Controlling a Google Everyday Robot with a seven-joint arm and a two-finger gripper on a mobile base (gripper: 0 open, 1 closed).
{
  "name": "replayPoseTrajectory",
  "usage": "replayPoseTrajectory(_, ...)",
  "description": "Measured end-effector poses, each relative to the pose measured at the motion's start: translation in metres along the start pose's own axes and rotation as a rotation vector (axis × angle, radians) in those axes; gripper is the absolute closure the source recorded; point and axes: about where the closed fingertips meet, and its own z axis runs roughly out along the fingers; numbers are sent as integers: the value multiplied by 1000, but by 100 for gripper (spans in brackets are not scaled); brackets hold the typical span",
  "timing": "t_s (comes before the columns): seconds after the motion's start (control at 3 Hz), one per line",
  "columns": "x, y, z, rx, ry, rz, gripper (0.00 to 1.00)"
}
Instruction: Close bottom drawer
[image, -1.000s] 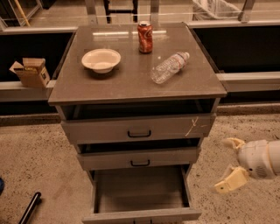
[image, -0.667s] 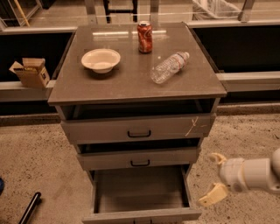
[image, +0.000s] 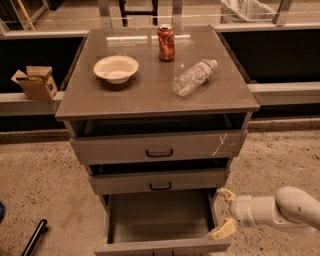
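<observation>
Pincer (image: 224, 212): low at the right, beside the bottom drawer (image: 160, 220), on the end of a white arm (image: 282, 209) that reaches in from the right edge. Its two pale yellow fingers (image: 223, 230) are spread wide with nothing between them.
Pincer contact: the lower finger lies at the drawer's front right corner. It appears to touch the side wall, though the angle leaves that unsure.
Bottom drawer: lowest of three, standing far out, its grey floor in plain sight and its front panel at the bottom edge of the view.
Middle drawer (image: 160, 181): slightly out, with a black bar handle on the front.
Top drawer (image: 160, 146): partly out, with a pale scratch near the right end of the front.
Worktop (image: 150, 95): grey. It carries a cream bowl (image: 116, 68) at the left, a red soda can (image: 166, 42) upright at the rear, and a clear plastic bottle (image: 194, 77) lying on its side at the right.
Surroundings: small cardboard box (image: 35, 82) on a ledge (image: 15, 97) at far left; black rod (image: 34, 238) on the speckled floor, lower left.
</observation>
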Motion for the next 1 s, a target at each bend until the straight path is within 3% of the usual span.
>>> replayPoseTrajectory(0.33,10,-22,5,15,-64,-1,0)
replayPoseTrajectory(0.67,19,-25,12,51,30,8,0)
replayPoseTrajectory(1.0,44,-40,28,88,70,-47,0)
